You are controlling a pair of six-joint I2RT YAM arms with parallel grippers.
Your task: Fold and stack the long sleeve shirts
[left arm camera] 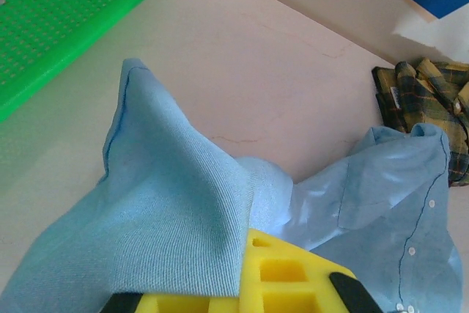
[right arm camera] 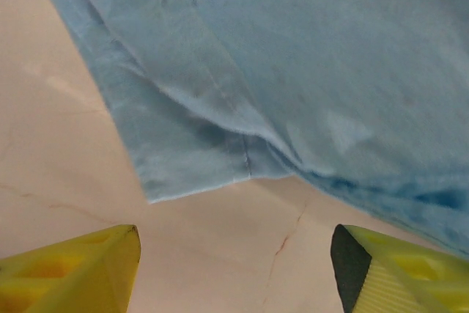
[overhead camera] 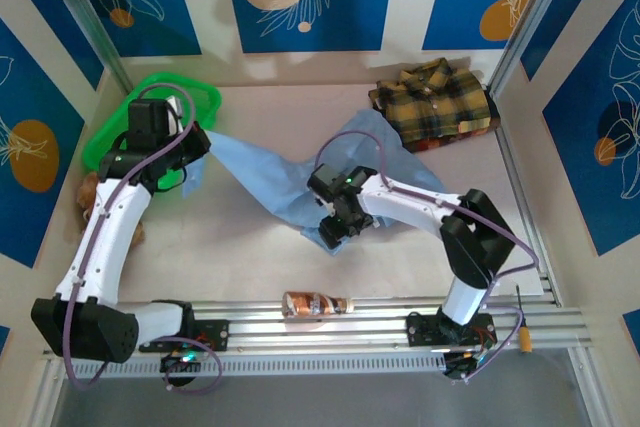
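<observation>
Beige table [overhead camera: 250,247]; top cam: bottle [overhead camera: 315,303] by rail [overhead camera: 350,332], blue shirt [overhead camera: 265,182] mid.

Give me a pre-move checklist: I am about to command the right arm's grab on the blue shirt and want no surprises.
1. Left gripper holds the light blue shirt: ok, shut on bunched cloth.
2. Right gripper ready to grasp: ok, jaws wide, nothing between them.
3. Hem between its jaws: not ok, the hem lies just ahead of the tips, on the table.
4. Light blue shirt spread flat: not ok, twisted and wrinkled.
5. Plaid shirt folded: ok, it sits folded at the far right.
6. Light blue shirt clear of the plaid shirt: cannot tell, their edges are very close.
</observation>
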